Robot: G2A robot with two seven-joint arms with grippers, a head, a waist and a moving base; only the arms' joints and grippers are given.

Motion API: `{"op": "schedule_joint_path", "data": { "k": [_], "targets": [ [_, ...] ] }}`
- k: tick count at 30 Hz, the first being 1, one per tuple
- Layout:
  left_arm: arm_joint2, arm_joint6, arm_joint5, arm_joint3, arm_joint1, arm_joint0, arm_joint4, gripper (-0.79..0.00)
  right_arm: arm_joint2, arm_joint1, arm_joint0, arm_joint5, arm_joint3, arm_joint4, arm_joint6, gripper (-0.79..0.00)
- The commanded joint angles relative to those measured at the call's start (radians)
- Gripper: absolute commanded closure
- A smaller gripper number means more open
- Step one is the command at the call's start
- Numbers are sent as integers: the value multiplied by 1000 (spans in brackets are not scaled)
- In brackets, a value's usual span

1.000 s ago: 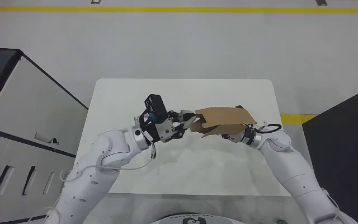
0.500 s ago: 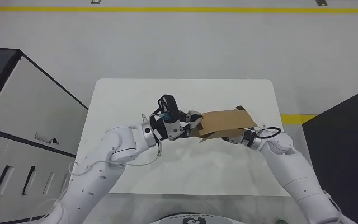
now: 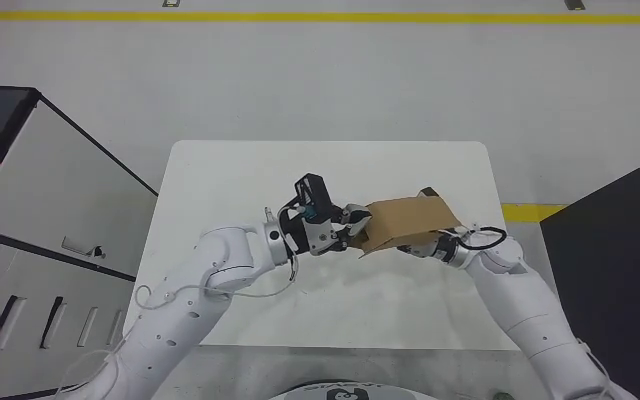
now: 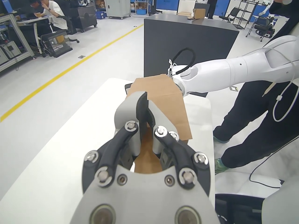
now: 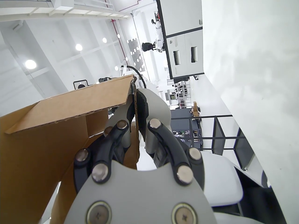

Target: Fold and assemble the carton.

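Observation:
A brown cardboard carton (image 3: pixel 410 215) is held above the white table (image 3: pixel 220 180), partly unfolded, between both arms. My left gripper (image 3: pixel 352 222) is at its left end. In the left wrist view the gripper (image 4: pixel 146 103) is shut on a flap of the carton (image 4: pixel 161 92). My right gripper (image 3: pixel 425 243) sits under the carton's near right side. In the right wrist view that gripper (image 5: pixel 136 103) is shut on a thin wall edge of the carton (image 5: pixel 58 110), with an open panel spreading beside it.
A black cabinet (image 3: pixel 600 250) stands just off the table's right edge, also seen behind the carton as the black cabinet (image 4: pixel 186 47). A grey cabinet (image 3: pixel 60 190) stands to the left. The table's near half and left side are bare.
My left arm has moved right, pushing the carton's left end toward the right gripper. The carton now looks shorter and more closed up. The right gripper has stayed almost in place.

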Motion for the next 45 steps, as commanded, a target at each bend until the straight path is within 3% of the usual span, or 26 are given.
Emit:
{"op": "schedule_joint_path", "data": {
  "k": [1, 45],
  "targets": [
    [3, 0, 0, 2, 0, -1, 4, 0, -3, -1, 3, 3, 1, 2, 4, 0],
    [37, 5, -28, 29, -8, -11, 4, 0, -42, -11, 19, 19, -9, -34, 48, 0]
  ]
}}
